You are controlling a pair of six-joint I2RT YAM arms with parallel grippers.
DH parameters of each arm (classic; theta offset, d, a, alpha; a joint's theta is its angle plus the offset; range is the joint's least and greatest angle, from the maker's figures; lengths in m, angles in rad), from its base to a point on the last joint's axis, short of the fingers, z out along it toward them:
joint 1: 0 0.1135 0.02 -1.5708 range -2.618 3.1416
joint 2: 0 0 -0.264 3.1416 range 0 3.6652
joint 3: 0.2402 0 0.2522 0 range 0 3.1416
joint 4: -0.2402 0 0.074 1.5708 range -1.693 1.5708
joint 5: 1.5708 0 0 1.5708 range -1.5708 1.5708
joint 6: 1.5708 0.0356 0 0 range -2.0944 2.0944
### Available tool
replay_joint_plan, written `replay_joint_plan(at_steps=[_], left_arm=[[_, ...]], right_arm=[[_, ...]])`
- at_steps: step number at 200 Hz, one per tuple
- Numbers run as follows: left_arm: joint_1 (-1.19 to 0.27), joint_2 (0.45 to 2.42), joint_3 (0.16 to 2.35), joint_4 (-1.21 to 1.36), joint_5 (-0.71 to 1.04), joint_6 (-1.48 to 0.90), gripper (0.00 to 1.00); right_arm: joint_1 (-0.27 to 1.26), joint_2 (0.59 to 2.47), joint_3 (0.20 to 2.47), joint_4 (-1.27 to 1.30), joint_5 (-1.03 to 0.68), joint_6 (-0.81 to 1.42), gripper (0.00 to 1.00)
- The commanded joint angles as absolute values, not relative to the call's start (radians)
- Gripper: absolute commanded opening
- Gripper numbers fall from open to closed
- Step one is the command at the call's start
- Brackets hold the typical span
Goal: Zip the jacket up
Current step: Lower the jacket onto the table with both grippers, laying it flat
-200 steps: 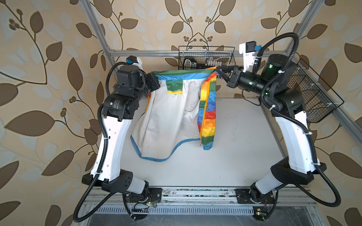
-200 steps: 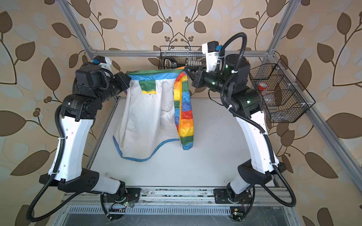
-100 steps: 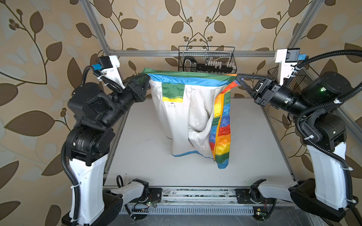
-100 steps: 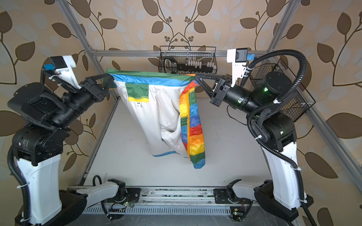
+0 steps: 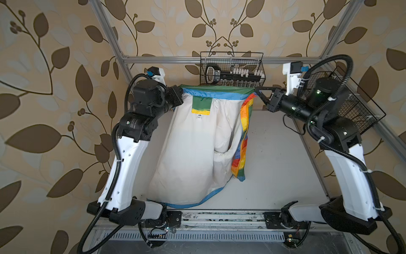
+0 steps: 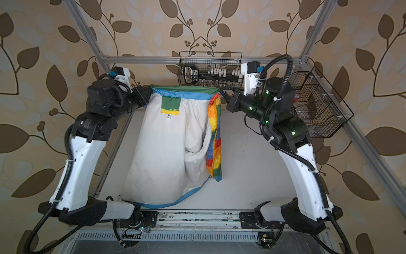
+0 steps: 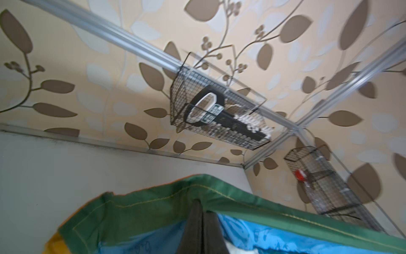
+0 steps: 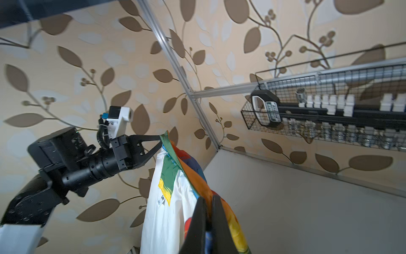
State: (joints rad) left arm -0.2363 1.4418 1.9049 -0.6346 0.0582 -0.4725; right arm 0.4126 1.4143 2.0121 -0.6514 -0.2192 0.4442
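**Operator:** Where is the jacket?

**Spotter:** You have the jacket (image 5: 191,154) strung between your two arms above the tabletop (image 5: 281,158), with its off-white lining turned up toward the top cameras. The green edge with the blue band runs taut from one pincer to the other, just in front of the rear wire basket (image 5: 232,70). Below that edge you can see a green-and-yellow patch (image 5: 201,105) with a small white label (image 5: 199,116) under it.

**Operator:** And the pincers?

**Spotter:** Your left pincer (image 8: 161,140) is closed on the jacket's green corner. The right wrist view shows the tips pinched together on the fabric. Your right pincer (image 5: 257,90) is clamped on the opposite corner, where the rainbow front panel (image 5: 242,140) begins.

**Operator:** How does the rest hang?

**Spotter:** The lining drapes toward the near edge of the tabletop, and the blue hem (image 5: 186,205) curves close to the front rail. I cannot tell whether the hem touches the surface. The rainbow panel falls as a narrow folded strip on your right arm's side, with an orange-yellow edge running along it. The front is open and its two sides are not joined.
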Motion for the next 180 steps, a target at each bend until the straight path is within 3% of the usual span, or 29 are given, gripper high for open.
replay_joint_plan(at_steps=[1,38,98,102,107,114,125,144,160,180], left_arm=[[-0.196,1.543,1.892,-0.568,-0.222,-0.431,0.00],[-0.197,1.778,1.984,-0.568,-0.355,-0.390,0.00],[-0.192,2.118,2.212,-0.616,-0.421,-0.388,0.00],[-0.191,2.134,2.224,-0.622,-0.420,-0.388,0.00],[-0.188,2.153,2.239,-0.634,-0.424,-0.392,0.12],[-0.183,2.178,2.261,-0.653,-0.427,-0.402,0.39],[-0.166,2.207,2.289,-0.675,-0.393,-0.409,0.48],[-0.136,2.234,2.328,-0.728,-0.373,-0.442,0.84],[-0.112,2.214,2.323,-0.752,-0.346,-0.465,0.95],[-0.103,2.137,2.265,-0.758,-0.341,-0.469,0.99]], right_arm=[[0.383,1.480,1.979,-0.637,0.006,0.391,0.00],[0.374,1.657,1.938,-0.591,0.143,0.356,0.00],[0.398,1.922,1.998,-0.568,0.312,0.341,0.00],[0.401,1.938,2.008,-0.572,0.313,0.342,0.03],[0.400,1.957,2.021,-0.579,0.312,0.344,0.10],[0.400,1.981,2.042,-0.589,0.306,0.346,0.20],[0.399,2.011,2.076,-0.607,0.294,0.349,0.33],[0.397,2.046,2.148,-0.659,0.280,0.351,0.48],[0.403,2.042,2.182,-0.690,0.275,0.347,0.57],[0.412,1.991,2.164,-0.705,0.276,0.344,0.69]])
